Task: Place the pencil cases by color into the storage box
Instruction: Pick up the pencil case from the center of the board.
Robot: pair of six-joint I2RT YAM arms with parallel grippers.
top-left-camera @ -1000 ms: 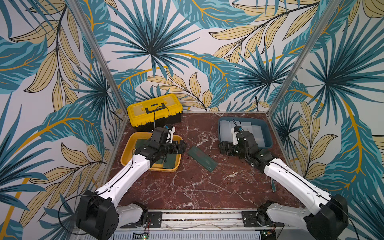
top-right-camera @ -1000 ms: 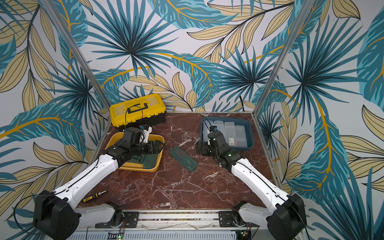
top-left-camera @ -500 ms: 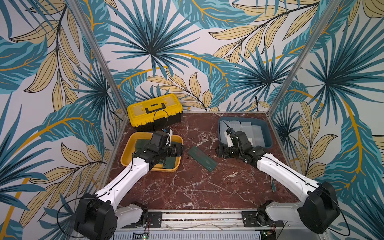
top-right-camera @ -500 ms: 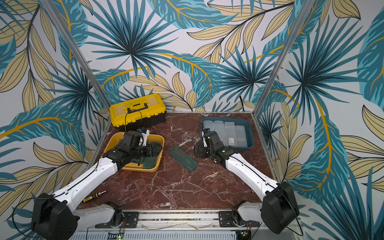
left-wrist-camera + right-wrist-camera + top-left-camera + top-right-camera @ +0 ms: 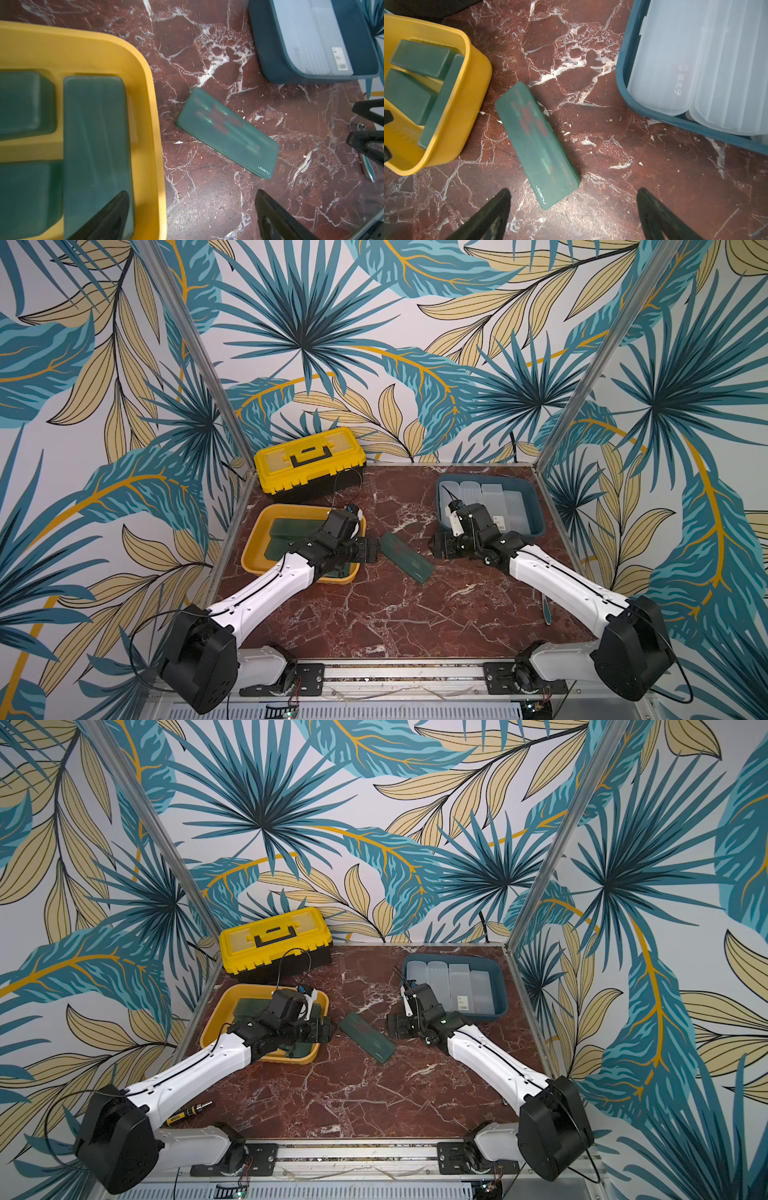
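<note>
One dark green pencil case lies flat on the marble between the two bins. The yellow bin holds other green cases. Frosted white cases fill the blue bin. My left gripper is open and empty, straddling the yellow bin's right rim, just left of the loose case. Just right of that case hangs my right gripper, open and empty, near its logo end.
A yellow-and-black toolbox stands at the back left, behind the yellow bin. A small screwdriver lies near the front left edge. A teal pen-like tool lies by the right wall. Metal frame posts bound the table's sides.
My right gripper has come away from the blue bin, leftward toward the loose green case. My left gripper has shifted right from over the yellow bin to its right rim.
</note>
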